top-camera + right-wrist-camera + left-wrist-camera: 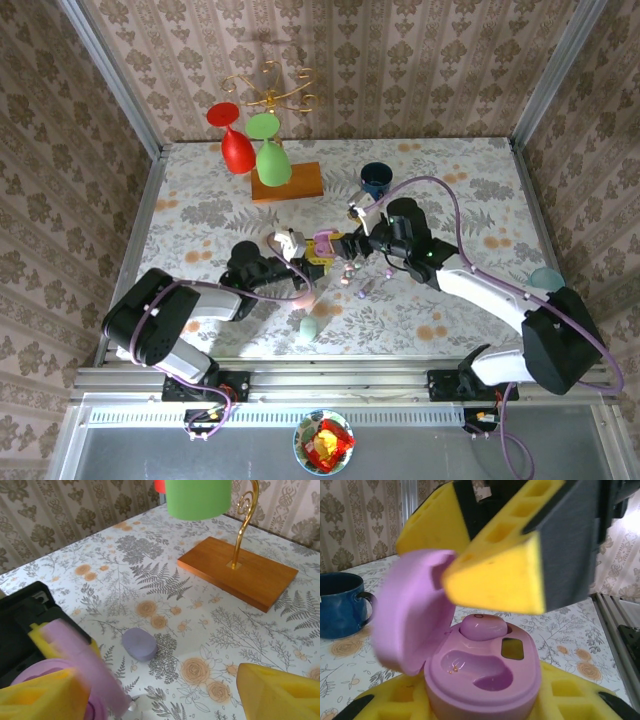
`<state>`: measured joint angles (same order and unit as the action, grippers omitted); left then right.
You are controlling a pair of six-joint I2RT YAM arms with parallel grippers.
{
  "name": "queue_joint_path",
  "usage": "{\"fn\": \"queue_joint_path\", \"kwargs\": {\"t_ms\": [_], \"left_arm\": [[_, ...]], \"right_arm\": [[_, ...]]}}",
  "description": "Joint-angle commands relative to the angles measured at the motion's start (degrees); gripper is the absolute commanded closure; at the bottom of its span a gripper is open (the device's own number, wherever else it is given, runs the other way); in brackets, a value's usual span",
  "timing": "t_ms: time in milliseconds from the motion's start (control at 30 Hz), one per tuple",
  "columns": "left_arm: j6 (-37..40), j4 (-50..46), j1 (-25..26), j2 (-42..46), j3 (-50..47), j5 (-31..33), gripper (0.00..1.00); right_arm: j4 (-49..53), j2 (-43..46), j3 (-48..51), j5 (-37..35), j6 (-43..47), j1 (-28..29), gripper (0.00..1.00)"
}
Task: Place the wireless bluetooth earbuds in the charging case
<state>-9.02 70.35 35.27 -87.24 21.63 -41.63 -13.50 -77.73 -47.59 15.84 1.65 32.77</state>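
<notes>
Left pincer (303,256): clenched on the charging case (485,680), yellow pads pressed to its lower sides. Case is purple and upright, with the lid hinged open to the left.

Right pincer (352,246): released, jaws wide apart, nothing between them. In the left wrist view one of its yellow fingers (495,580) hangs just above the open case, not touching it.

Earbuds: 1 purple earbud (482,626) seated in the far socket of the case; the near socket is bare. Several tiny pale pieces (347,276) lie on the tabletop (200,190) just near of the held case, too small to identify.

Other oval cases, all shut:
- 1 lavender case (139,644), flat on the tabletop beyond the right pincer
- 1 mint case (310,326), near of centre

Other items:
- 1 teal cup (545,278), at the right edge
- 1 blue mug (377,180), far of the pincers
- 1 wooden base (288,183) with a gold stand (270,88), far centre
- 2 goblets hung upside down on the stand: 1 red goblet (237,150), 1 green goblet (272,163)

Arm pose: the left arm runs low from the near-left base toward centre. The right arm comes from the near-right base, forearm angled left. The two pincers meet at the tabletop centre, raised off the surface
</notes>
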Motion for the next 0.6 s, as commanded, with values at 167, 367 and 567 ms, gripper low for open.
{"fn": "queue_joint_path", "kwargs": {"t_ms": [167,367,567], "left_arm": [[1.6,2.8,0.3,1.1,-1.0,1.3,0.72],[2.5,2.9,-0.2,1.1,-1.5,6.4,0.71],[3.1,3.1,-1.4,1.0,-1.8,6.1,0.71]], "right_arm": [[0.5,3.8,-1.1,2.8,-0.9,-0.3,0.22],[4.6,10.8,2.4,-0.5,-5.3,-1.3,0.21],[8.1,14.7,10.3,4.2,-22.3,-13.6,0.24]]}}
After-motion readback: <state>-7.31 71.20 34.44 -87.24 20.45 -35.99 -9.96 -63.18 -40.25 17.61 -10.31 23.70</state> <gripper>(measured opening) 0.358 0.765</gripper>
